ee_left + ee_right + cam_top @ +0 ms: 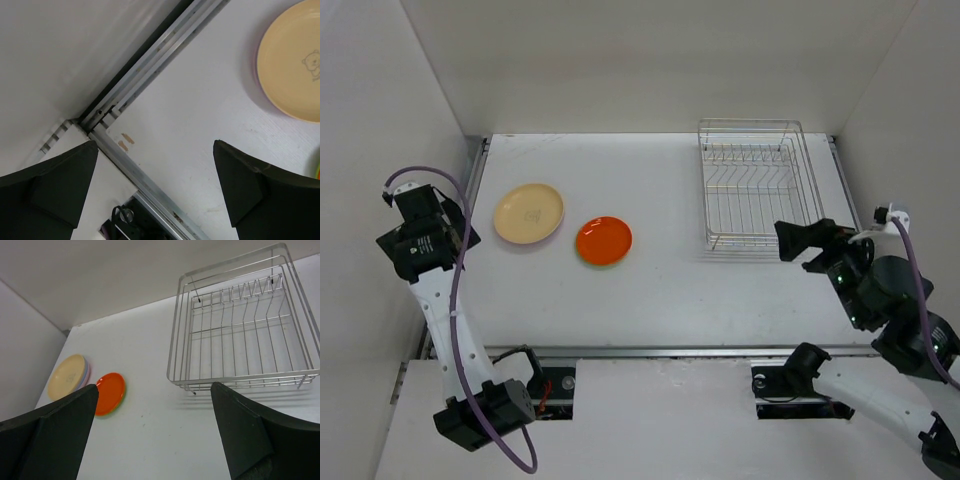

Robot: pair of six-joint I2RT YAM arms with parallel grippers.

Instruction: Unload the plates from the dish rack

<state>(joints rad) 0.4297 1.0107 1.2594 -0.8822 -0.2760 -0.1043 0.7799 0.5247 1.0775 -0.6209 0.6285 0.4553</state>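
Note:
The silver wire dish rack [755, 185] stands at the back right with no plate in it; it also shows in the right wrist view [240, 335]. A cream-yellow plate [528, 213] lies on top of a stack at the left, with pink and blue rims showing beneath it [67, 376] [292, 70]. An orange-red plate [604, 240] lies beside it on a lime green one whose rim just shows [109, 393]. My left gripper [425, 235] [155, 145] is open and empty over the table's left near corner. My right gripper [798, 248] [153, 386] is open and empty in front of the rack.
White walls close in the table on the left, back and right. A metal rail [150, 60] runs along the table's left edge, and another [660, 350] along the near edge. Bare white table [660, 290] lies between the plates and the rack.

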